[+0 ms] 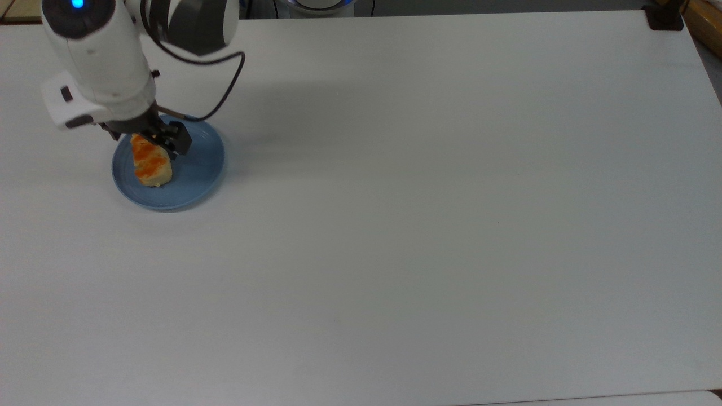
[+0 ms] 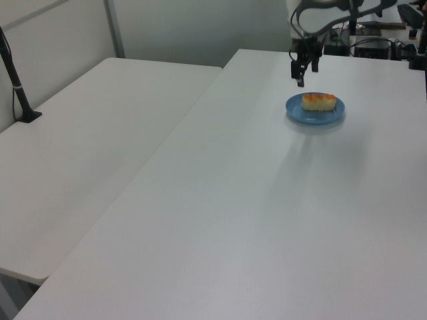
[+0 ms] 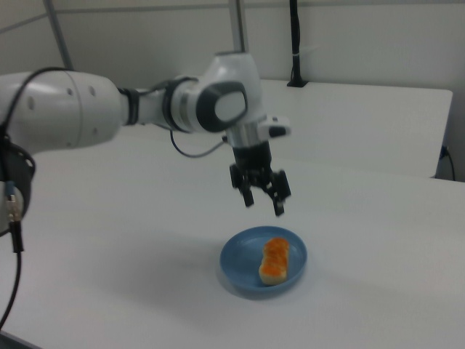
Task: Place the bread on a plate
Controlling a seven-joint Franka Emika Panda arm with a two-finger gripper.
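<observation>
Pale-yellow bread (image 3: 273, 262) lies flat lengthwise across the plate (image 3: 240, 262), glaze upward.

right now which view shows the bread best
The right view: the bread lies unobstructed on the plate. In the top view the tool overlaps the bread's end; in the left view it looks small.

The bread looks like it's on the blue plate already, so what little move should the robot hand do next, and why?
Probably just lift a bit higher and pull away from the plate. The bread lies flat inside the rim, glazed side up, and the hand hangs open above it, touching nothing. With the bread placed, nothing seems left to grasp, so backing off looks like the safest step.
</observation>
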